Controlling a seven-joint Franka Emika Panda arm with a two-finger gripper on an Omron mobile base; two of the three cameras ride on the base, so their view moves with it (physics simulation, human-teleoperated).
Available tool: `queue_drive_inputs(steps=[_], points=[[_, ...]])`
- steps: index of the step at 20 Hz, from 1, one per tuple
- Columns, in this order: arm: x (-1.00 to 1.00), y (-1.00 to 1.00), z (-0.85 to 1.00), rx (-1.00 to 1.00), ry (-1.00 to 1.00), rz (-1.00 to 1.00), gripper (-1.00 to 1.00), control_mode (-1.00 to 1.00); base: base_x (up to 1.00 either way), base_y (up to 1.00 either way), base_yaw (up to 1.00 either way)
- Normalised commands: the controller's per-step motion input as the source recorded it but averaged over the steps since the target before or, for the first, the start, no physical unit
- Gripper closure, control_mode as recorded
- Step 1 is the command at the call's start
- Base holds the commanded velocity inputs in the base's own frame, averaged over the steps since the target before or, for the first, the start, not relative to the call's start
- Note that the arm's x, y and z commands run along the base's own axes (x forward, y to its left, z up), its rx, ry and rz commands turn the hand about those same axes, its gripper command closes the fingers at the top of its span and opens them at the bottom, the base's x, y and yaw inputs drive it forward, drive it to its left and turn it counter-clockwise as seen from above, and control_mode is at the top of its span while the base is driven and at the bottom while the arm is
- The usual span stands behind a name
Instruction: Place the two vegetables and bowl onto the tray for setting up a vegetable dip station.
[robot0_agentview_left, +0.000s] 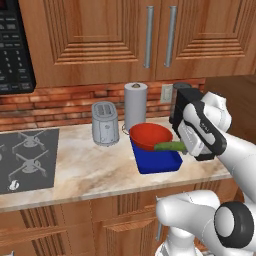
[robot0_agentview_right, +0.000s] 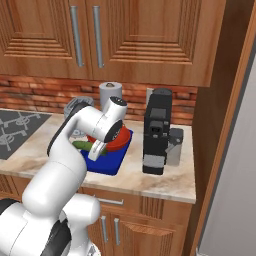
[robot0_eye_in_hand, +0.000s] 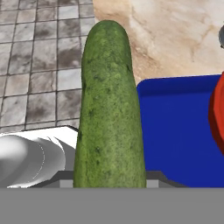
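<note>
Where cucumber (robot0_eye_in_hand: 109, 109) hangs, bowl (robot0_agentview_left: 150, 136) beside.

Beige marble counter (robot0_agentview_left: 90, 167) under wooden wall cabinets (robot0_agentview_left: 125, 35) with vertical metal handles (robot0_agentview_left: 148, 37); red brick backsplash (robot0_agentview_left: 65, 102) behind; wooden base cabinets (robot0_agentview_left: 75, 225) below. Silver toaster (robot0_agentview_left: 105, 123) upright on the counter, paper towel roll (robot0_agentview_left: 135, 106) just beside it toward the wall; grey stovetop (robot0_agentview_left: 27, 159) at the counter's left end, black microwave (robot0_agentview_left: 15, 45) above it. Black coffee machine (robot0_agentview_right: 157, 131) stands at the counter's right end near a tall wooden side panel (robot0_agentview_right: 215, 100); grey tiled floor (robot0_eye_in_hand: 39, 65) in the hand view.
</note>
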Motion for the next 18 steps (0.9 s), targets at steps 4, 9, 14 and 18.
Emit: queue_drive_inputs(steps=[4, 9, 14, 18], points=[[0.0, 0.0, 0.0, 0.0, 0.0, 0.0, 1.0, 1.0, 0.08, 0.0, 0.02], [0.0, 0.0, 0.0, 0.0, 0.0, 0.0, 1.0, 1.0, 0.0, 0.0, 0.0], [0.0, 0.0, 0.0, 0.0, 0.0, 0.0, 1.0, -1.0, 0.0, 0.0, 0.0], [0.0, 0.0, 0.0, 0.0, 0.0, 0.0, 1.0, -1.0, 0.0, 0.0, 0.0]])
